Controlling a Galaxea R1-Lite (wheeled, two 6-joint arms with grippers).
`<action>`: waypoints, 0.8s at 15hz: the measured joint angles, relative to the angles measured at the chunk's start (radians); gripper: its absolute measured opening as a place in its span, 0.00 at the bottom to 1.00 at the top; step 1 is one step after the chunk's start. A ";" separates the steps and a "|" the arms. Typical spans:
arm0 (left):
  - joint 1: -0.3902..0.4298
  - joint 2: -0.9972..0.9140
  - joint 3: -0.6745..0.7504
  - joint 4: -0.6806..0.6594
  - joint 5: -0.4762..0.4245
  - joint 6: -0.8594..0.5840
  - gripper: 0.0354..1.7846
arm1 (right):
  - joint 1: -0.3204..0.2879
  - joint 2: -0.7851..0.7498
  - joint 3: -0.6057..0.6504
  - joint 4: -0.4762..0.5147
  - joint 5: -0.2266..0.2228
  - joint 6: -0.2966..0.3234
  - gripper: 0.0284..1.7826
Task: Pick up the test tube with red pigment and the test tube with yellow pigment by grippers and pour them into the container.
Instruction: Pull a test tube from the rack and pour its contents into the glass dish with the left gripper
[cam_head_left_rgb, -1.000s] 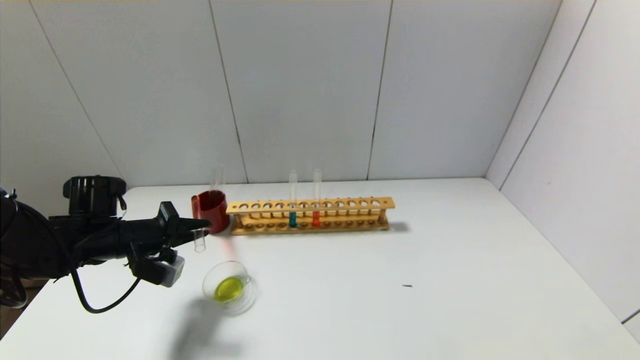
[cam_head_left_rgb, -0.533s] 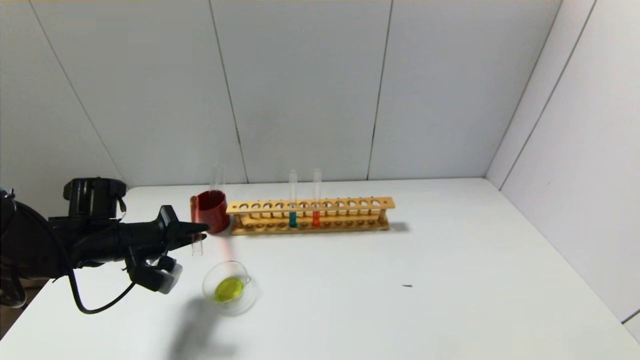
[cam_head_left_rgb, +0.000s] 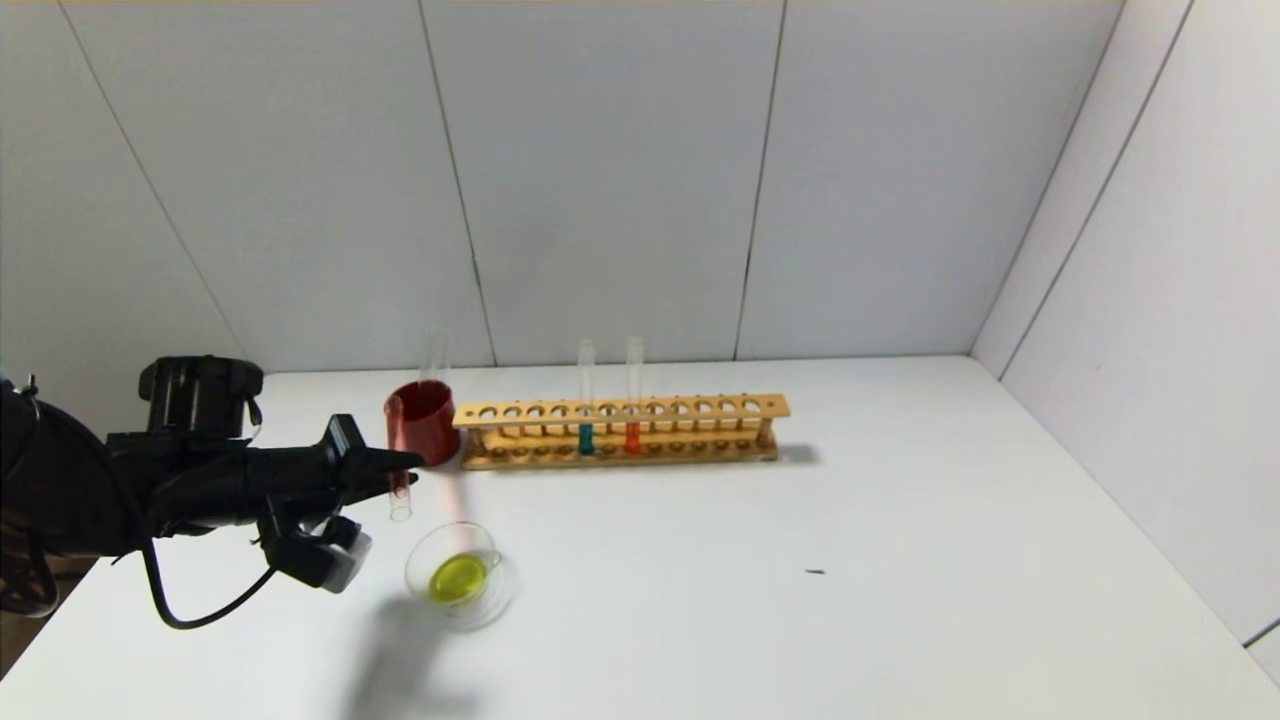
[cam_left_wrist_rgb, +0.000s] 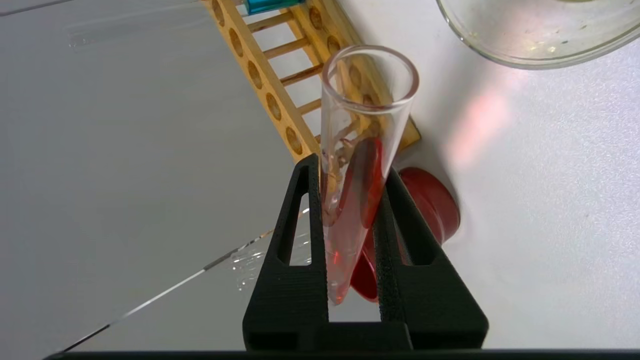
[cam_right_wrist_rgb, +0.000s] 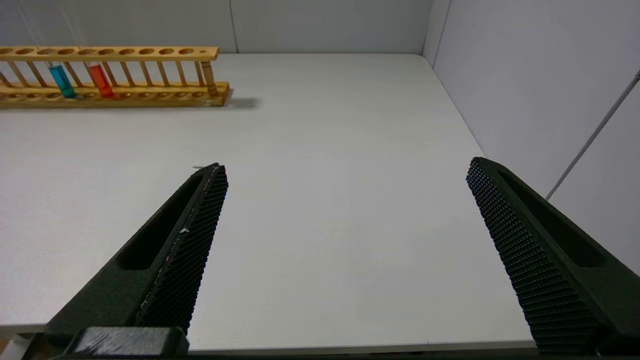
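While the left gripper (cam_left_wrist_rgb: 350, 200) clamps the slim clear glass tube of red pigment (cam_left_wrist_rgb: 357, 165), tipped nearly level beside the round clear glass dish (cam_head_left_rgb: 458, 575) already holding yellow liquid, the pour likely needs shifting over the dish. The right gripper (cam_right_wrist_rgb: 345, 175) hangs spread apart, idle.

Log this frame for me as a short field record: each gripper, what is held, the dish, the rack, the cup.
left gripper: shut on red tube, beside the cup
red tube: tilted, mouth toward the dish, red liquid inside
right gripper: open, holding nothing, above the table
dish: holds yellow liquid
rack: one teal tube, one red-orange tube
cup: dark red, at rack's left end
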 joint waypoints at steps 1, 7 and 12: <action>-0.002 -0.001 0.000 -0.001 -0.001 0.005 0.16 | 0.000 0.000 0.000 0.000 0.000 -0.001 0.98; -0.003 -0.014 -0.003 -0.003 0.002 0.058 0.16 | 0.000 0.000 0.000 0.000 0.000 0.000 0.98; -0.003 -0.011 -0.012 -0.009 0.042 0.060 0.16 | -0.001 0.000 0.000 0.000 0.000 -0.001 0.98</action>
